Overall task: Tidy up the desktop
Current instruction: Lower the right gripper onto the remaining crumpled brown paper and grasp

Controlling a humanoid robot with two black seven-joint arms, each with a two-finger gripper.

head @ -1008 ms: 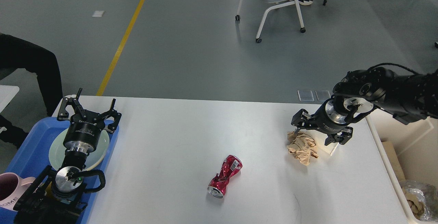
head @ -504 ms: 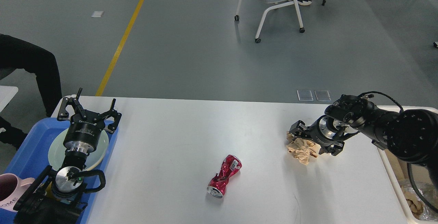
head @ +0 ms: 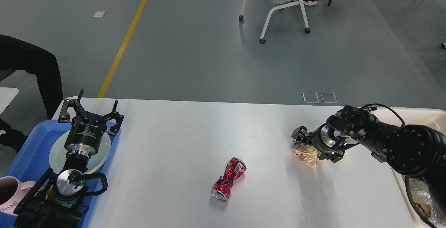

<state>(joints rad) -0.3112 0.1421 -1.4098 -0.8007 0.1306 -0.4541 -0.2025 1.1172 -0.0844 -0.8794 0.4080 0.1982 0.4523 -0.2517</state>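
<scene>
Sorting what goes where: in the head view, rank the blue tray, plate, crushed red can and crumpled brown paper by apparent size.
1. blue tray, though partly cut off
2. plate, partly hidden by the left arm
3. crushed red can
4. crumpled brown paper, partly covered by the right end effector, so its rank is unsure

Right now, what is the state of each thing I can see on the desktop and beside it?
Can: crushed, lying on its side on the desktop.
Paper ball: crumpled, on the desktop, right gripper down over it.
Left gripper: open, above the plate.
Plate: flat in the blue tray.
Mug: upright in the tray.
Bin: open, holds crumpled waste.
</scene>
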